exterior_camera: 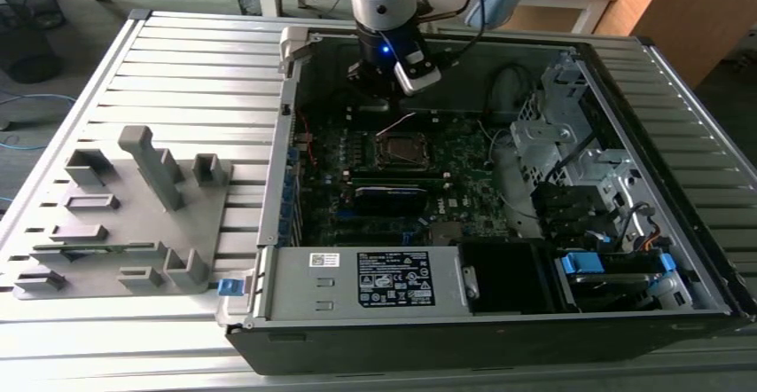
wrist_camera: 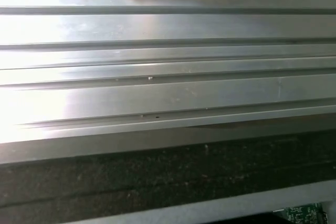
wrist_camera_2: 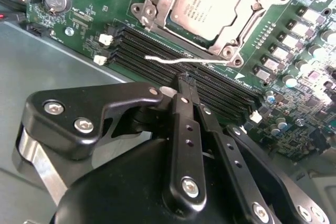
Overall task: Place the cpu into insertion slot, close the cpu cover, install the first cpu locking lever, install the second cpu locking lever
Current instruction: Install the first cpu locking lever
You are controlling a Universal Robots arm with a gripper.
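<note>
The cpu [wrist_camera_2: 207,3] lies flat in the insertion slot [exterior_camera: 380,149] on the motherboard, its silver-grey top showing through the window of the cpu cover [wrist_camera_2: 157,4]. The cover lies down over the chip. A thin silvery locking lever [wrist_camera_2: 173,60] runs loose along the socket's edge and, in the exterior view, sticks up behind the socket as a lever [exterior_camera: 396,124]. My gripper [wrist_camera_2: 185,80] hangs just short of that lever with its black fingers pressed together and nothing between them. In the exterior view the gripper [exterior_camera: 376,101] is inside the case, behind the socket.
The open computer case [exterior_camera: 278,259] lies on a slatted aluminium table [wrist_camera: 168,93]. Inside it are a labelled power supply box [exterior_camera: 378,278], a long black card module [exterior_camera: 391,199] and a drive cage [exterior_camera: 568,117]. A grey fixture with blocks [exterior_camera: 130,215] stands at the exterior view's left.
</note>
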